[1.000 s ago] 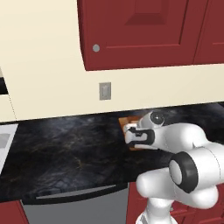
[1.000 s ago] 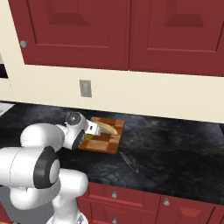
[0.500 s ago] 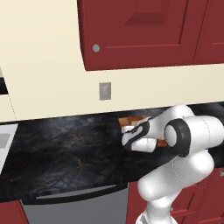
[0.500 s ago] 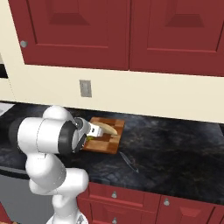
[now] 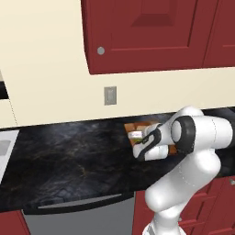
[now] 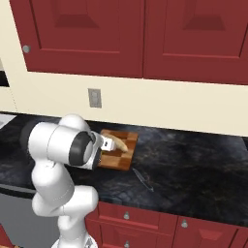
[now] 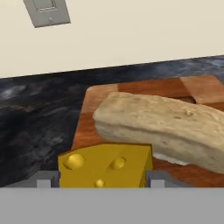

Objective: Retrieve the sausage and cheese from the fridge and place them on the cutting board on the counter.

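Observation:
The yellow cheese wedge rests on the near left part of the reddish-brown cutting board. My gripper stands open around it, one grey fingertip close at each side. Whether the tips still touch the cheese I cannot tell. From the base views the hand hovers low over the board, which lies on the black marbled counter below the wall outlet. The arm covers much of the board there. The sausage and the fridge are out of view.
A pale tan bread-like loaf lies across the board behind the cheese, also seen as the loaf. A thin dark sliver lies on the counter in front of the board. Dark red wall cabinets hang above.
The arm has rolled its elbow and forearm over while the hand stayed low at the board's near left end. The board has not moved, but the loaf has shifted and turned a little.

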{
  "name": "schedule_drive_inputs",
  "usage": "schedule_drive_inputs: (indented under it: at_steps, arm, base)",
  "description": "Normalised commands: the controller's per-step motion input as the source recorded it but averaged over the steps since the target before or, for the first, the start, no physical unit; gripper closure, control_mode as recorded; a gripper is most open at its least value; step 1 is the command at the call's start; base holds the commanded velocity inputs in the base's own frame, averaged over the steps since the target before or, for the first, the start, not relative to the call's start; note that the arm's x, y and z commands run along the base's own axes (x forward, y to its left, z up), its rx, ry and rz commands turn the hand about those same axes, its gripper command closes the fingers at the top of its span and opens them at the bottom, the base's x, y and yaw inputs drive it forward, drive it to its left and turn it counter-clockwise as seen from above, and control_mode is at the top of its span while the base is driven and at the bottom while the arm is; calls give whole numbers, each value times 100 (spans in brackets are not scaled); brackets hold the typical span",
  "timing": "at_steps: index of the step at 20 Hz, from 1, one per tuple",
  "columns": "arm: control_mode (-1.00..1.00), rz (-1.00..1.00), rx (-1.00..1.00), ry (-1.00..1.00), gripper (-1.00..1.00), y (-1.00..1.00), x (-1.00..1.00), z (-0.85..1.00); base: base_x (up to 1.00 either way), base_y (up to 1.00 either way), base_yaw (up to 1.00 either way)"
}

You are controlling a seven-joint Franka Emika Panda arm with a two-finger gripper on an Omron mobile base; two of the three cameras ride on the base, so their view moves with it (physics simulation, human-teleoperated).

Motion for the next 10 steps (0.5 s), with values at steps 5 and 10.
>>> schedule_drive_inputs:
  at_steps: [5, 10]
  arm:
    - [-100, -4, 0, -2, -100, 0, -19, 66]
    - [-100, -4, 0, 6, -100, 0, 2, 81]
  base:
    - [0, 0, 0]
    - [0, 0, 0]
